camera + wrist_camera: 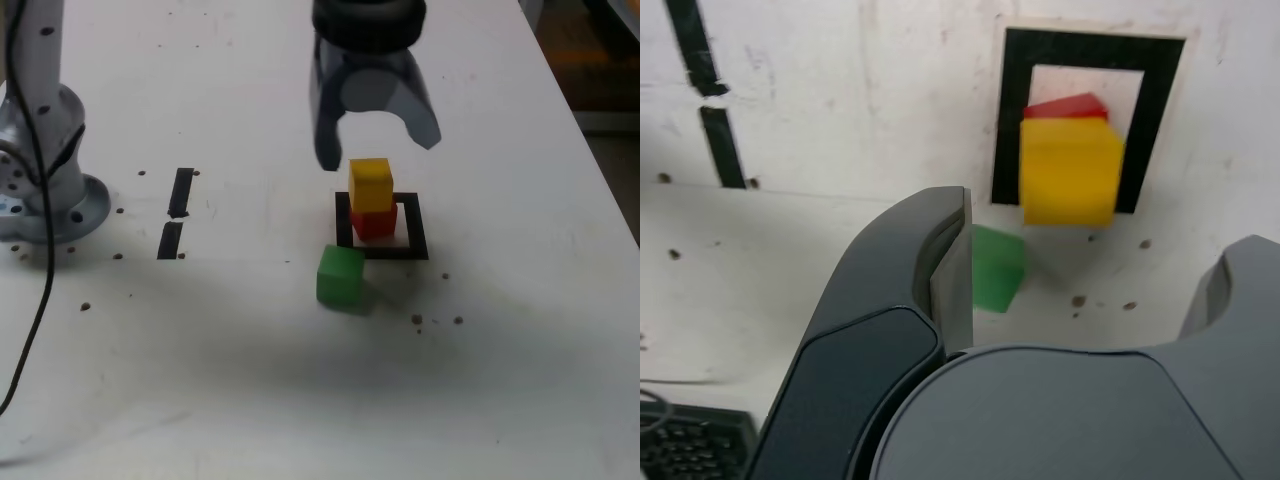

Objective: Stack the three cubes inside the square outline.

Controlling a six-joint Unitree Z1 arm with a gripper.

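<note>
A yellow cube (pixel 370 183) sits on a red cube (pixel 374 221) inside the square outline (pixel 410 250) of black tape. The green cube (pixel 340 276) rests on the table just outside the outline's near corner, on the exterior view's left. My gripper (pixel 378 150) hangs just above and behind the yellow cube, open, with nothing between its fingers. The wrist view shows the yellow cube (pixel 1070 170) on the red cube (pixel 1068 106) within the outline (pixel 1012 120), the green cube (pixel 997 268) beside one finger, and the gripper (pixel 1095 235) with its jaws spread wide.
The arm's base (pixel 45 170) stands at the exterior view's left, with a black cable (pixel 30 330) trailing toward the front. Two short black tape strips (pixel 180 192) lie left of the outline. The table's edge (pixel 600 170) runs along the right. A keyboard (pixel 690 445) shows in the wrist view.
</note>
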